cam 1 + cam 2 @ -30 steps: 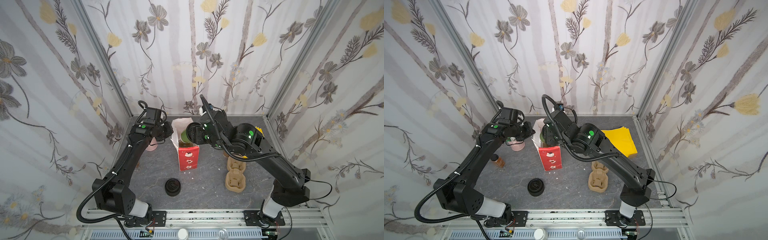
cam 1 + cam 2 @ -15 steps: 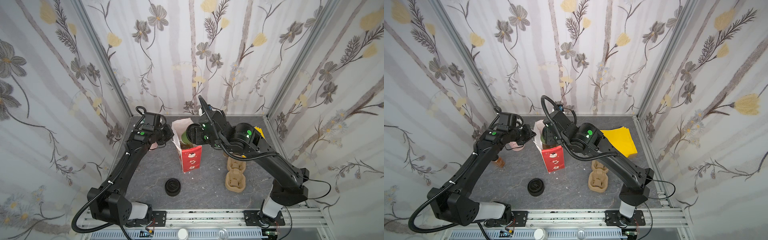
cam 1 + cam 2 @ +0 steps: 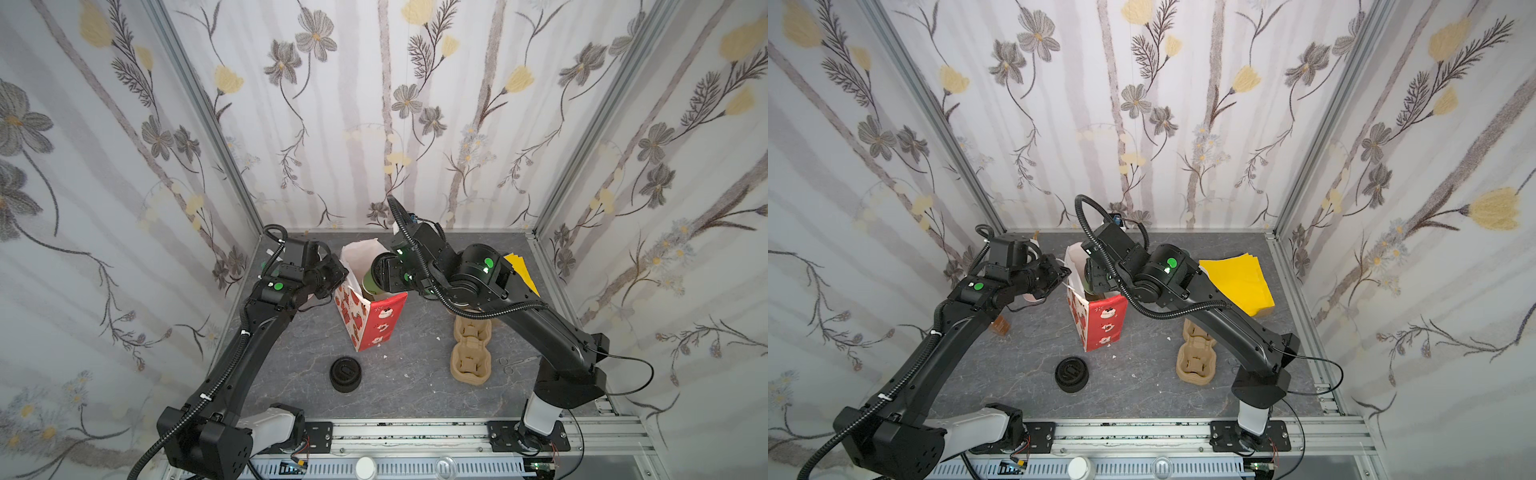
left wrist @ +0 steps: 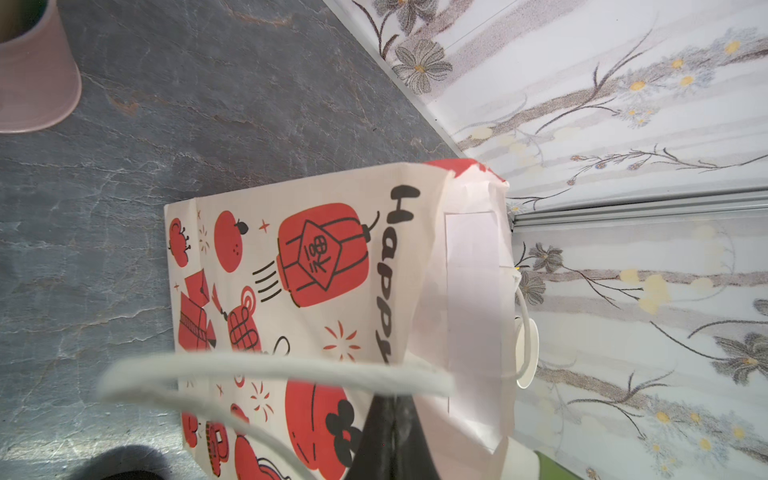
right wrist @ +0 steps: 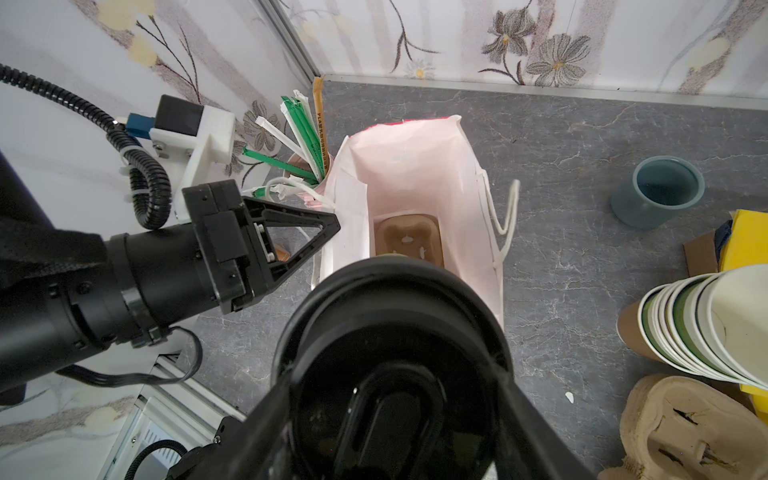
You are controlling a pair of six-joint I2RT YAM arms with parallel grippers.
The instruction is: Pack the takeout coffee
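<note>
1. Takeout coffee (image 5: 390, 353) hangs clear of the counter (image 3: 415, 386), carried lid-up in the open mouth of the paper bag (image 3: 374, 320). The bag stands upright near the middle of the counter. In a top view the olive side of the cup (image 3: 370, 284) shows behind the bag's red front wall. We cannot tell how deep it sits.
2. We judge the paper bag light enough to lean or crumple if the cup rubs a wall. So we lower straight down through the centre of the opening.
3. We see the left gripper (image 5: 334, 222) pressed together on the bag's rim on its own side, right by a cord handle (image 4: 270, 368). We cannot tell whether it catches paper alone or the cord as well. Its job looks to be spreading the mouth, so we hold it firm without tugging the bag off its base.
4. We have the right gripper (image 3: 384, 272) clamped on the takeout coffee, one jaw on each side just under the black lid. We let go only once the base is seated.
5. We see a pulp tray (image 5: 409, 239) on the bag's floor, partly hidden by the lid in the right wrist view. We aim the base at its well.
6. We leave the cord handle out of the cup's path.
</note>
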